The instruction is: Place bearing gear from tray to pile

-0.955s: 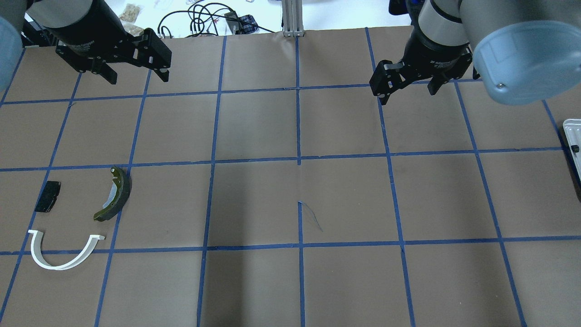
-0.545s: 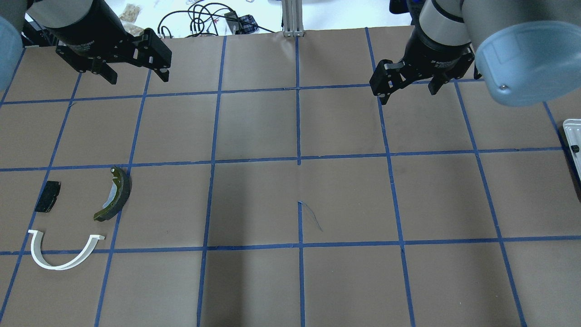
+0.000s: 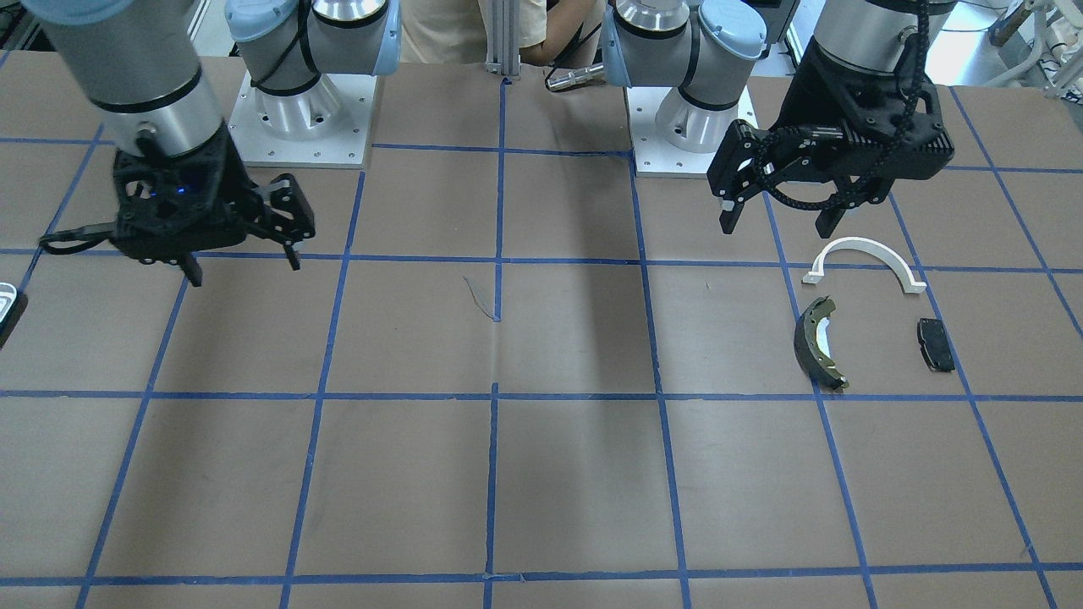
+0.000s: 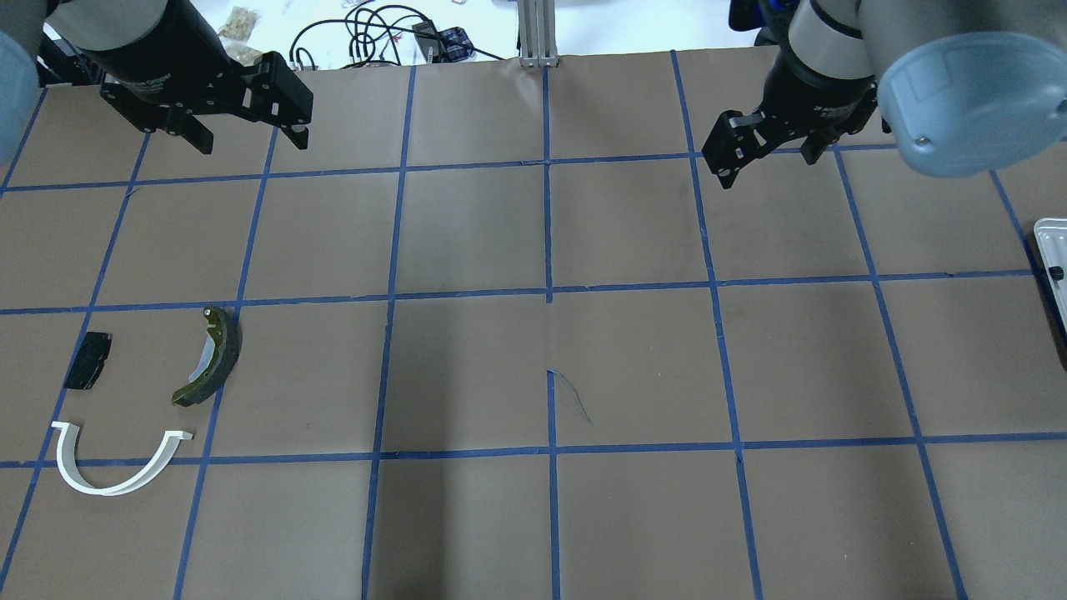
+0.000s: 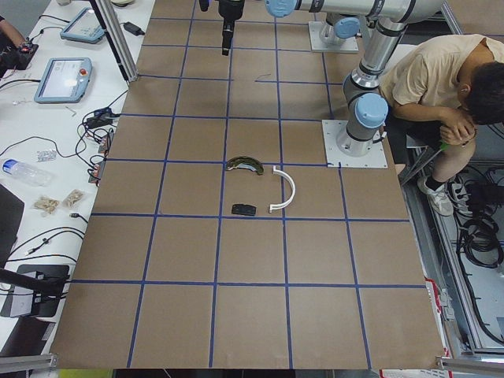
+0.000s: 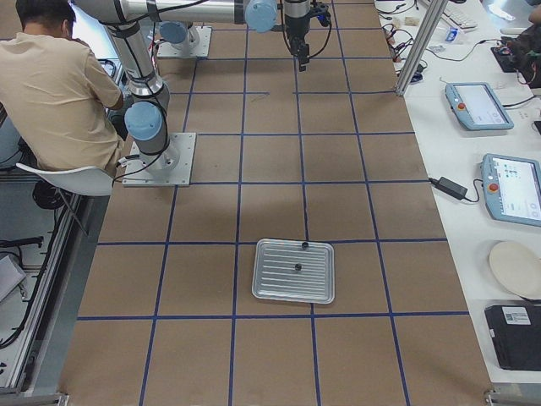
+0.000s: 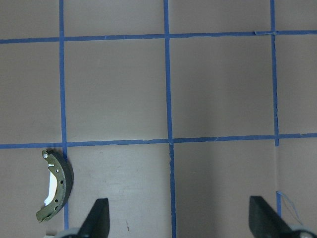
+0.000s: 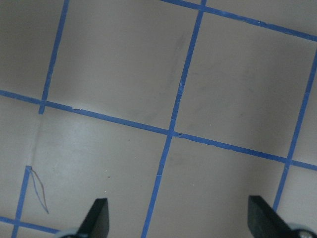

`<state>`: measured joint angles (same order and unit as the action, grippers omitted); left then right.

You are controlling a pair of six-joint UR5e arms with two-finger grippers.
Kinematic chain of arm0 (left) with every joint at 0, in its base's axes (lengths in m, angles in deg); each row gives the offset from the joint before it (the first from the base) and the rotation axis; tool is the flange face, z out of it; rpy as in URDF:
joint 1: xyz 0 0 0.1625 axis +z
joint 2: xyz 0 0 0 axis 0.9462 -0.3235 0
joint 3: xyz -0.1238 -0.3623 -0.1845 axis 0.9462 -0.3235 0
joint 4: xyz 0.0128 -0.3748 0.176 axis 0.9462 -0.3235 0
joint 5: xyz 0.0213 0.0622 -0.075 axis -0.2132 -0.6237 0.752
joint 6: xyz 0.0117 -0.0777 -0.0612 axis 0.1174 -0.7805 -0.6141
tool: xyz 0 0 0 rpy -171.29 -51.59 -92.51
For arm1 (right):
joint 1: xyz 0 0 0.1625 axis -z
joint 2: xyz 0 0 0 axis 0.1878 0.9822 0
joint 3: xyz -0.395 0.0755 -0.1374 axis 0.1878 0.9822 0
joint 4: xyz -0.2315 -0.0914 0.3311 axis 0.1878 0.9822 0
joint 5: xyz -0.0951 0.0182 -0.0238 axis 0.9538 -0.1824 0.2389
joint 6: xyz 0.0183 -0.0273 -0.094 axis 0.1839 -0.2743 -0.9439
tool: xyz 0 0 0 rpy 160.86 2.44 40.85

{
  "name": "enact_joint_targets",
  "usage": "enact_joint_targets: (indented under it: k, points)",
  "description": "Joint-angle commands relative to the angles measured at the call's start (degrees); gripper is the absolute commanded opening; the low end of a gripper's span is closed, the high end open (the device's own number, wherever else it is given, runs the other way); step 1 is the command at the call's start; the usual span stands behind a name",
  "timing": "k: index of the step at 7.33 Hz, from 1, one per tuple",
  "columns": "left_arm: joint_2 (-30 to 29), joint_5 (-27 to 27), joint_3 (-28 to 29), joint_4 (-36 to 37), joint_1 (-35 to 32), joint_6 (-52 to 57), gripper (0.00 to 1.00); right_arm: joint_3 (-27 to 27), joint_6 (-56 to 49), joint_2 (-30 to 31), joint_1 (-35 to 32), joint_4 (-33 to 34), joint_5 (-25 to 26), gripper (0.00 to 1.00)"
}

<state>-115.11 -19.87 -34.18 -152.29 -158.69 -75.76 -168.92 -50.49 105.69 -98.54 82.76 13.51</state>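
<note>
The pile lies at the table's left: a white half-ring bracket [image 4: 117,479], a dark brake shoe [image 4: 212,358] with an olive edge, and a small black pad [image 4: 87,360]. The silver tray [image 6: 279,288] sits at the far right and holds two small dark parts [image 6: 297,267]; I cannot tell which is the bearing gear. My left gripper [image 4: 250,143] is open and empty, held high beyond the pile. My right gripper [image 4: 767,167] is open and empty, over bare table well left of the tray's edge [image 4: 1049,237]. The left wrist view shows the brake shoe [image 7: 57,186].
The table is brown paper with a blue tape grid. An aluminium post [image 4: 538,33] and cables [image 4: 375,33] are at the far edge. A seated person [image 6: 59,85] is beside the robot bases. Tablets [image 6: 511,186] lie on a side bench.
My right gripper has shifted a little to the right and farther from the robot, turning slightly. The left gripper and the pile have not moved.
</note>
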Motion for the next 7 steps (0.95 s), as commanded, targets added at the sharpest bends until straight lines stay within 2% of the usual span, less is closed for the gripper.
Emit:
enact_joint_targets:
  k: [1,3,4,5,7]
  points:
    - [0.0,-0.04,0.0,0.01,0.03,0.01,1.0,-0.34,-3.94,-1.39,12.6,0.34,-0.01,1.0]
    - [0.0,0.05,0.0,0.01,0.03,0.01,1.0,-0.43,-15.93,-3.67,23.24,0.52,0.16,1.0]
    - [0.0,-0.04,0.0,0.01,0.03,0.01,1.0,-0.34,-22.79,-6.82,29.64,1.13,0.16,1.0]
    - [0.0,-0.04,0.0,0.01,0.03,0.01,1.0,-0.34,-29.39,-10.59,35.97,4.53,-0.1,1.0]
    - [0.0,0.05,0.0,0.01,0.03,0.01,1.0,-0.34,-42.06,-18.85,45.22,16.1,-0.1,1.0]
